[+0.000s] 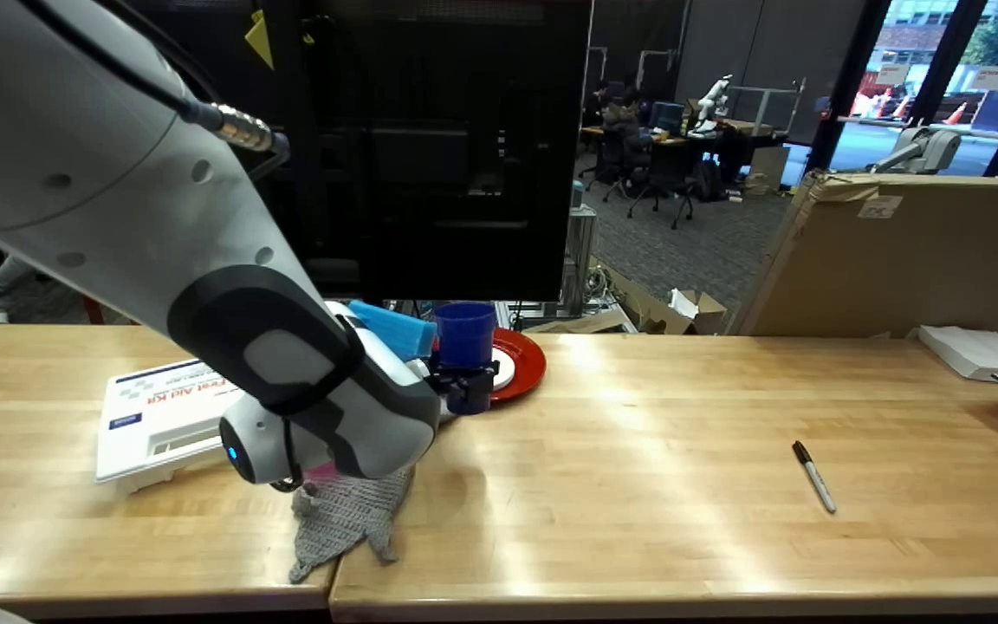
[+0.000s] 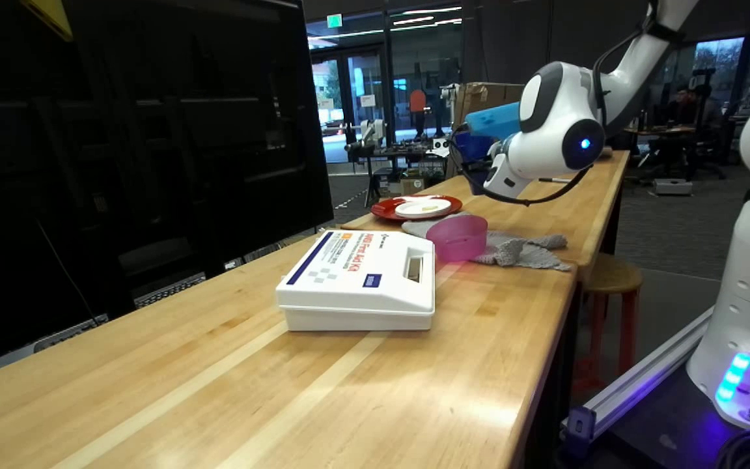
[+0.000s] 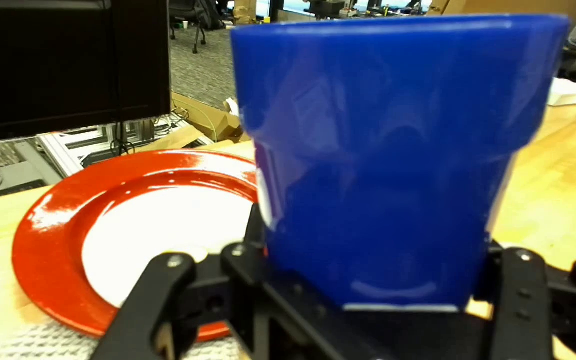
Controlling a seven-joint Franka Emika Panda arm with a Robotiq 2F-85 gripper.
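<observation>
A blue cup stands upright between the black fingers of my gripper, which press on both sides of its lower half. In an exterior view the same cup is raised above the table, with the gripper around it. Beside and below it lies a red plate bearing a white plate; a small pale yellow piece rests on the white one. A grey knitted cloth is spread under the arm. A pink translucent bowl stands by that cloth, mostly hidden in the opposite exterior view.
A white first aid kit lies close to the pink bowl. Farther along the table is a black-capped marker, with white paper beyond. A large dark screen rises behind the table's far edge. A cardboard box stands at the back.
</observation>
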